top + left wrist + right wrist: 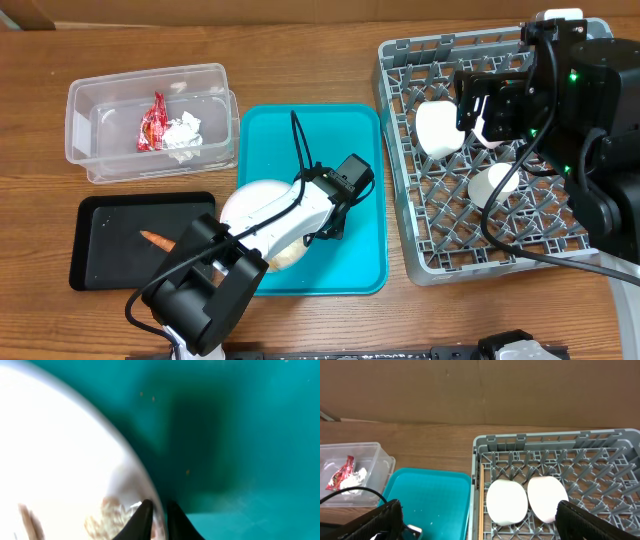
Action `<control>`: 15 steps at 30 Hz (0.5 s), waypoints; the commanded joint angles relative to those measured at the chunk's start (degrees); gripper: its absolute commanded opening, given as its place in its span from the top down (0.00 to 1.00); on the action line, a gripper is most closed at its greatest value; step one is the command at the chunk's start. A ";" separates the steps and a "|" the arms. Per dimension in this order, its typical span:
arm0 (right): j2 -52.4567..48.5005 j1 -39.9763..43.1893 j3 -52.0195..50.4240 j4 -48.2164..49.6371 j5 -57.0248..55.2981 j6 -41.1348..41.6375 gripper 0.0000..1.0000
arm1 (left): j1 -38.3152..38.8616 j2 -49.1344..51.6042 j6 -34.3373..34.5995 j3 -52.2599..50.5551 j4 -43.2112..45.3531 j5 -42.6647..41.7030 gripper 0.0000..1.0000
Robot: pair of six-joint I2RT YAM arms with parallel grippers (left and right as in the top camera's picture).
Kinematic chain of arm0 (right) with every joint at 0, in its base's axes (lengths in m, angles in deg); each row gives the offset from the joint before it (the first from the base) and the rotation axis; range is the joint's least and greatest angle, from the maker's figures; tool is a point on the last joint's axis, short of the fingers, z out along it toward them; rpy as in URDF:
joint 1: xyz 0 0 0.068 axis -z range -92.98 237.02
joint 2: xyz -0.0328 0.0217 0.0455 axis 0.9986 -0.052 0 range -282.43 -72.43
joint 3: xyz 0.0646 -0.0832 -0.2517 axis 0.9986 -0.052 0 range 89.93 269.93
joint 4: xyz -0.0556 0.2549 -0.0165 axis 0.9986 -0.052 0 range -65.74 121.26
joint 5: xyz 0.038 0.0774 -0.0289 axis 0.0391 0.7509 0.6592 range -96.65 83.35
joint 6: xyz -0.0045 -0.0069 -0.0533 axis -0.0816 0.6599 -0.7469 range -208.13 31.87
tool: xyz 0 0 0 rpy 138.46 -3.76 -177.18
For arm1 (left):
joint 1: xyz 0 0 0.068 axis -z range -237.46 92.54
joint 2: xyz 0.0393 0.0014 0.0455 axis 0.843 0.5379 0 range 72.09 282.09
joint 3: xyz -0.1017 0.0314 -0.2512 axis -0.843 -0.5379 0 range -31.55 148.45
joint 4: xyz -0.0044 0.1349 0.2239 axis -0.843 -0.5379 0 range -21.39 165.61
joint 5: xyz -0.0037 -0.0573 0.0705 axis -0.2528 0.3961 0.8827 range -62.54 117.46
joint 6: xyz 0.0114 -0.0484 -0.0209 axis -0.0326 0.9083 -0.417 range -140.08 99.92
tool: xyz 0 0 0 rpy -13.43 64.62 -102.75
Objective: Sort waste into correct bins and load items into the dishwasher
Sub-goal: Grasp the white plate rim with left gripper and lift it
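Note:
The round white plate [245, 205] lies on the teal tray [310, 130], with rice and brownish scraps [107, 515] near its rim. My left gripper [159, 510] is shut on the plate's right rim [318, 222]. My right gripper [477, 507] is open and empty above the grey dish rack [400, 150]. In the rack are a white bowl [437, 128], a second bowl [547, 497] and a small cup [493, 185]. A thin wooden stick [481, 500] lies along the rack's left inner edge.
The clear tub [100, 100] at the back left holds the red wrapper [153, 125] and the crumpled napkin [183, 133]. The black tray [110, 250] at the front left holds the orange carrot stick [155, 239]. My left arm's cable arches over the teal tray.

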 commanded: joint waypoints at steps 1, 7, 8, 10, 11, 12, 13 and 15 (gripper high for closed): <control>-0.02 0.24 -0.02 0.17 -0.31 0.22 0.00 | -0.26 0.94 -3.30 0.57 0.70 2.34 0.89; -0.02 0.24 -0.02 0.17 -0.31 0.24 0.00 | -0.26 0.94 -6.21 0.68 1.62 3.52 0.96; -0.02 0.24 -0.02 0.17 -0.31 0.24 0.00 | -0.26 0.94 -6.29 0.68 1.57 3.54 0.96; -0.02 0.24 -0.02 0.17 -0.31 0.24 0.00 | -0.24 0.94 -6.97 0.68 1.51 3.48 0.96; -0.02 0.24 -0.02 0.17 -0.31 0.22 0.00 | -0.20 0.94 -7.23 0.68 1.46 3.48 0.96; -0.02 0.24 -0.02 0.17 -0.31 0.24 0.00 | -0.11 0.94 -7.56 0.68 1.29 3.50 0.96; -0.02 0.24 -0.02 0.20 -0.31 0.22 0.00 | 0.02 0.94 -7.54 0.68 1.18 3.52 0.96; -0.02 0.24 -0.02 0.17 -0.31 0.22 0.00 | 0.48 0.94 -7.52 0.68 0.87 3.56 0.96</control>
